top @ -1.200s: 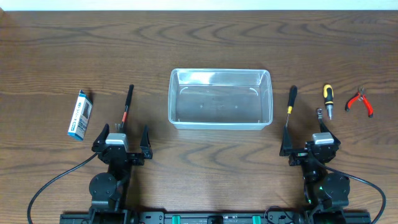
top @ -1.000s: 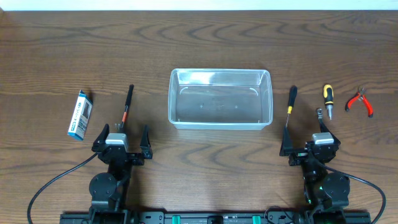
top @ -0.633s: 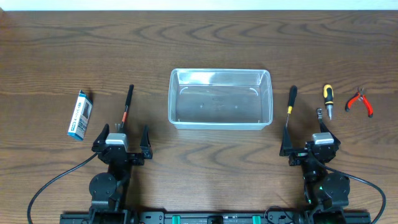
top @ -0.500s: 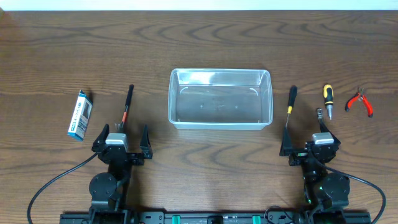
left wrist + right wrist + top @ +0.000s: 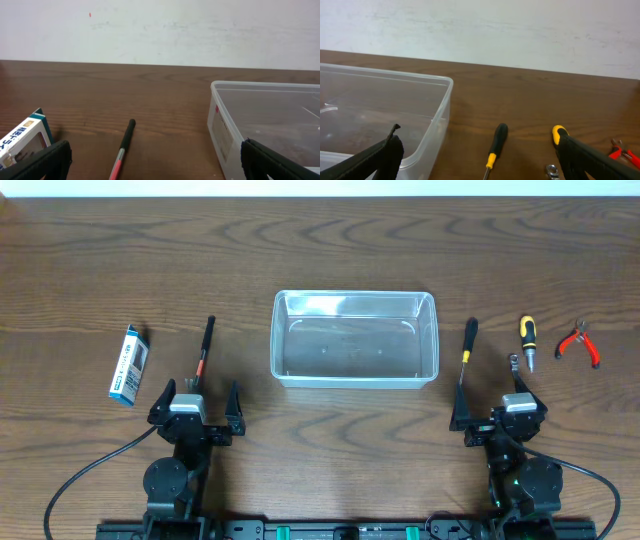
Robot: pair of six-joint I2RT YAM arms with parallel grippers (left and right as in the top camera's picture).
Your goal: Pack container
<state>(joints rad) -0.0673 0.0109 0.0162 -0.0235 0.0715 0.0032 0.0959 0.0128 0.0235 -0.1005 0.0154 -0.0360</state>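
So the container (image 5: 355,381) sits in the middle of the desk (image 5: 330,450), with open wood all round its rim. The left gripper (image 5: 196,400) and right gripper (image 5: 497,413) are spread wide and empty, near the front edge.

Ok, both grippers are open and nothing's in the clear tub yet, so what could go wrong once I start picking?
The thin black-and-yellow screwdriver lies flat beside the clear plastic rectangular tub; a low grasp may slip or shove the tub. The small metal piece sits close by the stubby yellow-and-black screwdriver, so the open right gripper might catch both. The red-handled pliers lie farthest right, possibly a long reach.
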